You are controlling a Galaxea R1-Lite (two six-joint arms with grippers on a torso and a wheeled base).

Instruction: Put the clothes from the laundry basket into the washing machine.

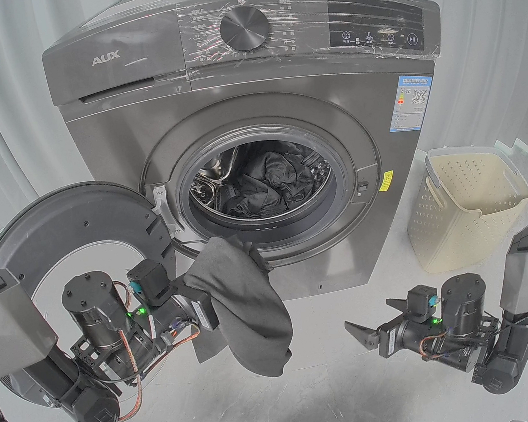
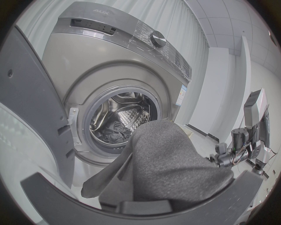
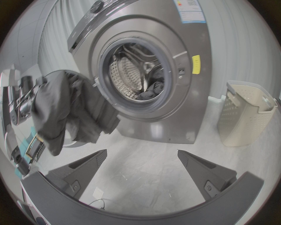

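Observation:
A grey garment (image 1: pixel 249 304) hangs draped over my left gripper (image 1: pixel 210 304), which is shut on it just below and left of the washing machine's (image 1: pixel 142 134) open drum mouth. The cloth (image 2: pixel 169 164) covers the fingers. Dark clothes (image 1: pixel 267 183) lie inside the drum (image 2: pixel 112 133). The cream laundry basket (image 1: pixel 471 210) stands on the floor right of the machine, and no clothes show inside it. My right gripper (image 1: pixel 361 331) hovers well above the floor in front of the machine's right side, open (image 3: pixel 143 167) with nothing between its fingers.
The round door (image 1: pixel 71 230) is swung fully open to the left, close behind my left arm. Bare grey floor (image 1: pixel 334 389) lies between the two arms. White curtains hang behind the machine.

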